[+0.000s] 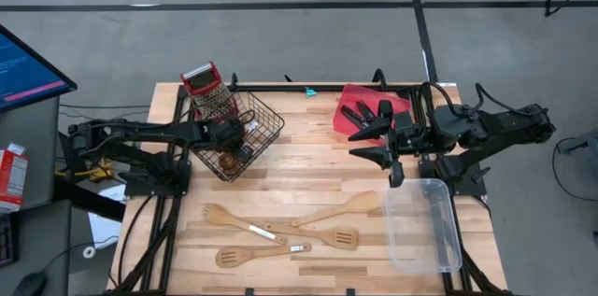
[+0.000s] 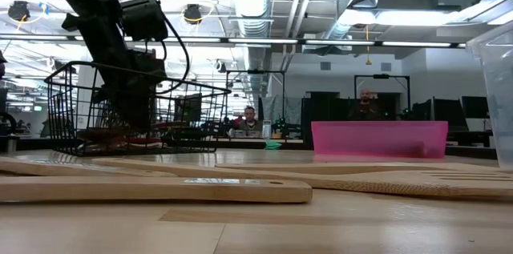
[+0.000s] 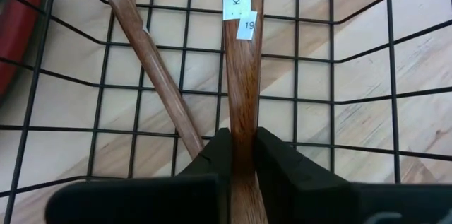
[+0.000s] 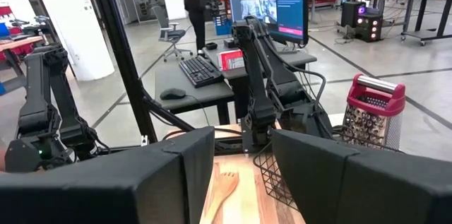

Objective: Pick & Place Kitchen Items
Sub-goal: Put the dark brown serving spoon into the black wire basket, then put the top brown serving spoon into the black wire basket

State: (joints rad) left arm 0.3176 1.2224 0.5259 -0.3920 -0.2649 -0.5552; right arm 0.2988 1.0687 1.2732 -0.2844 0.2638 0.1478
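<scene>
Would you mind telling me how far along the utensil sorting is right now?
Partly done. The wire basket already holds one brown-handled utensil. The left gripper is clamped on another wooden handle inside it. Four pale wooden utensils remain on the table; right gripper waits open.

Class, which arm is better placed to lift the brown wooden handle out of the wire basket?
Left: its gripper is already shut on the handle inside the basket. The right gripper waits open near the red tray.

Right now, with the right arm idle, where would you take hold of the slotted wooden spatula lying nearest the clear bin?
Grip the slotted spatula mid-handle, coming straight down from above with the fingers across the shaft. It lies flat on the table, so only its narrow handle offers two sides to pinch; the wide slotted head would not fit. The right gripper hovers open beside the clear bin.
</scene>
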